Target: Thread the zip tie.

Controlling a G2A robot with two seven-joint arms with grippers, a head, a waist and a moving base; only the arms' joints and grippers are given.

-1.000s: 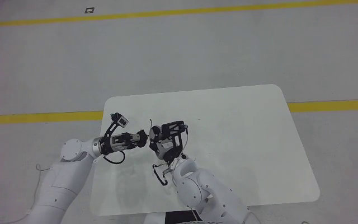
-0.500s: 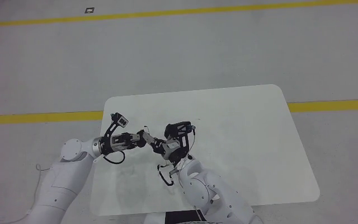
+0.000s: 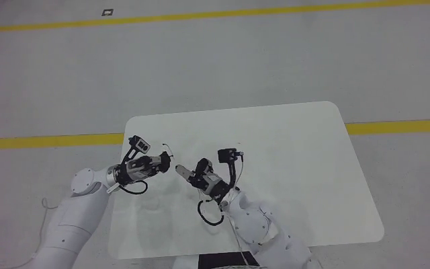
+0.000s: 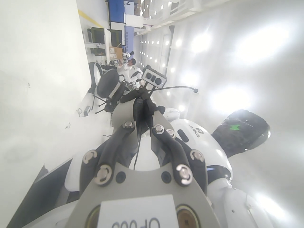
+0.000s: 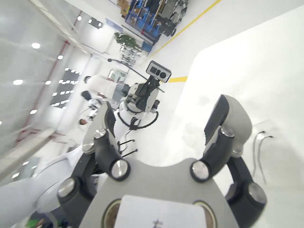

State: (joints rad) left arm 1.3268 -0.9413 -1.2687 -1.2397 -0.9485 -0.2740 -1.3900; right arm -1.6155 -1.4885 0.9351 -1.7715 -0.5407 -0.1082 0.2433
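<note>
Zip tie [image 4: 175, 87]: thin, black, curved | left claw [image 4: 142, 100] pinching it | right claw [image 5: 165, 106] spread

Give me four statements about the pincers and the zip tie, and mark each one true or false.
1. The left pincer is shut on the zip tie. True.
2. The right pincer grips the zip tie too. False: it is open and empty.
3. The zip tie lies flat on the table. False: it is held above the table, sticking out of the left pincer.
4. The two pincers face each other over the table with a gap between them. True.
</note>
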